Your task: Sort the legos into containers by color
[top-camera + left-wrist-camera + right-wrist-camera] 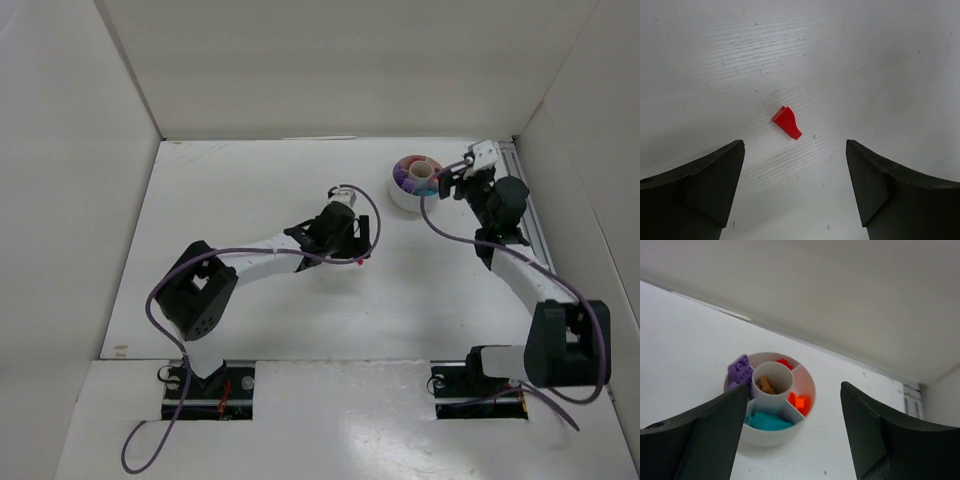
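Left gripper (pixel 795 146) jaws spread, bracketing red lego (pixel 787 122) on table (pixel 880 60), apparently lining up a pick; right gripper (pixel 794 387) jaws spread, empty, near sorted tub (pixel 767 440).

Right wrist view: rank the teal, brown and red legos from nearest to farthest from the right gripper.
From the right gripper:
1. Teal legos, near compartment of the tub.
2. Brown lego, central hole.
3. Red lego, far compartment.
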